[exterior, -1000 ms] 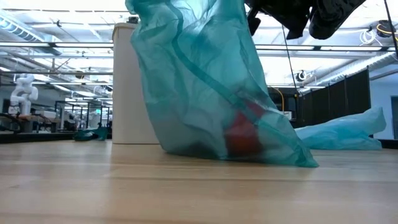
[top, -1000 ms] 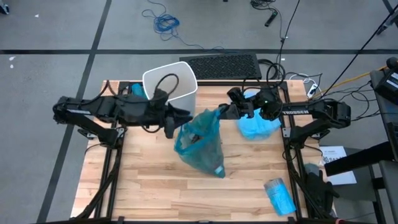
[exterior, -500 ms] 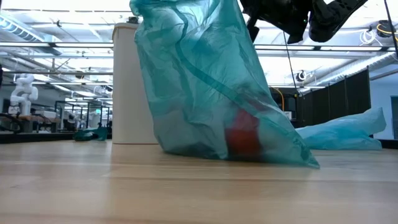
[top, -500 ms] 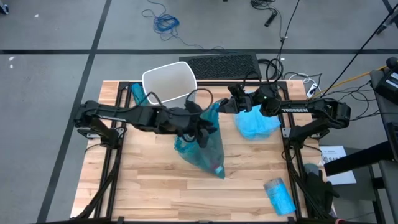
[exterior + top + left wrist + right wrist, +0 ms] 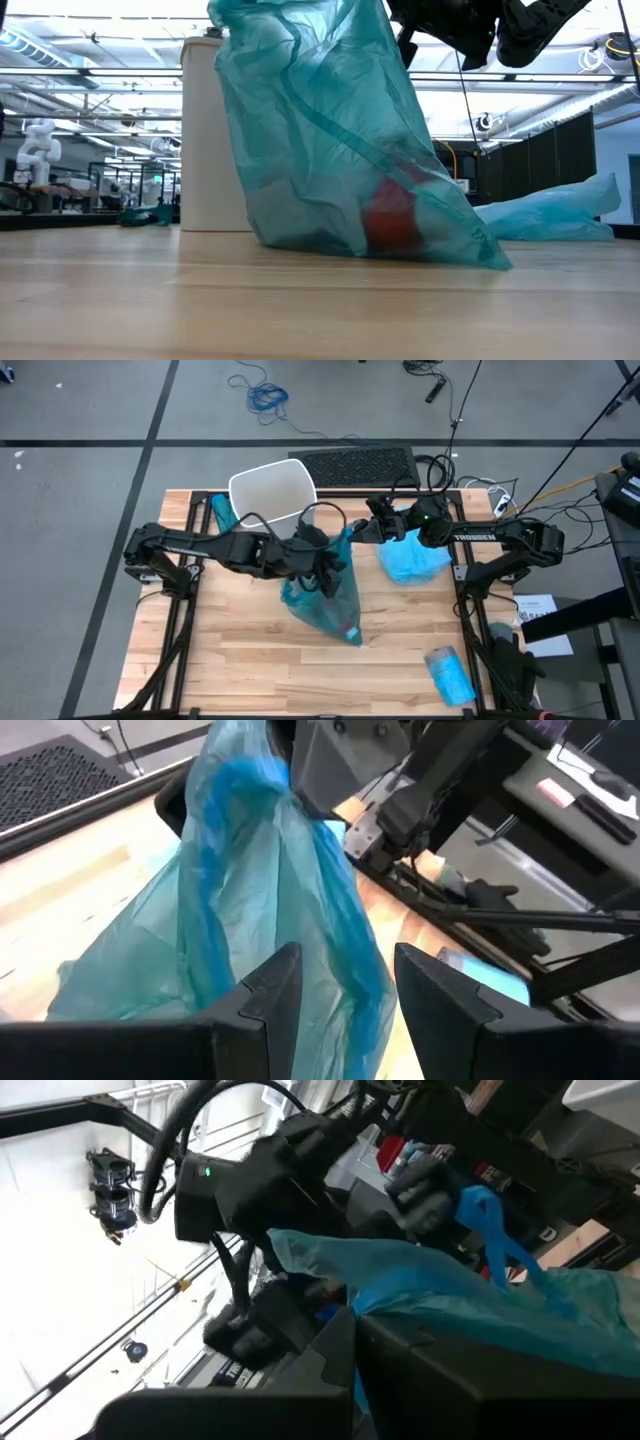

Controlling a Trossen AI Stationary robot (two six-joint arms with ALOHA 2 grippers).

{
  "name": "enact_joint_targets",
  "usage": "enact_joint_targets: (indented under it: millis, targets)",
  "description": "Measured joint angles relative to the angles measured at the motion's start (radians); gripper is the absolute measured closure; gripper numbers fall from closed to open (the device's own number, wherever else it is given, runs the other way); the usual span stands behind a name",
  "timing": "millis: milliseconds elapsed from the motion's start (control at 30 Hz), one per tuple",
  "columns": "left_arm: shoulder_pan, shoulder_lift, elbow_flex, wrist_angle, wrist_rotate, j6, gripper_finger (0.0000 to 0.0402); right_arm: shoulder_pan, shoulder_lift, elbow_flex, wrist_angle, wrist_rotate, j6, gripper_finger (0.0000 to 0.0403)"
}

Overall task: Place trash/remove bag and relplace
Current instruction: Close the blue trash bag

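Left arm reaches across the table from 9 o'clock, elbow low, wrist near centre. Left gripper (image 5: 325,572) sits against the upper side of the teal trash bag (image 5: 325,595); in its wrist view the two dark fingers (image 5: 268,990) stand apart with bag film between them — parted, not yet closed on the film.

Right arm comes in from 3 o'clock, forearm level, wrist turned toward centre. Right gripper (image 5: 362,536) is clamped on the bag's top edge, holding the neck up; fingers fully together on the plastic.

Bag stands at table centre, base on the wood, a red item (image 5: 392,216) showing through low inside — the other trash is not distinguishable. White bin (image 5: 274,493) at 11 o'clock, bare of a liner. Loose blue bag (image 5: 412,560) at 2 o'clock, folded blue packet (image 5: 449,674) at 4 o'clock.

Against a second ago: left arm has swung from beside the bin to the bag; since half a second ago, nearly unchanged. Right grip unchanged.
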Motion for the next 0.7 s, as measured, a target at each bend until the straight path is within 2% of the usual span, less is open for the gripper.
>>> enact_joint_targets:
  millis: [100, 167, 267, 333, 467, 700]
  targets:
    - [0.003, 0.023, -0.001, -0.008, 0.003, -0.001, 0.0250, 0.000, 0.000, 0.000, 0.000, 0.000, 0.000, 0.0403]
    - [0.009, 0.032, -0.002, -0.007, 0.033, -0.001, 0.0270, 0.000, 0.000, 0.000, 0.001, 0.000, 0.000, 0.0403]
    - [0.023, 0.041, -0.001, -0.006, 0.096, -0.001, 0.0341, 0.000, 0.000, 0.000, 0.010, -0.001, 0.013, 0.0403]
    - [0.025, 0.044, -0.001, -0.016, 0.091, -0.001, 0.0385, 0.001, 0.000, 0.000, 0.033, -0.007, 0.024, 0.0403]
    - [0.026, 0.024, -0.001, -0.048, 0.045, -0.001, 0.0399, 0.001, 0.001, 0.000, 0.153, -0.015, 0.104, 0.0403]
    - [0.031, 0.021, -0.004, -0.119, 0.081, -0.002, 0.0400, -0.035, -0.004, 0.003, 0.427, 0.013, 0.280, 0.0402]
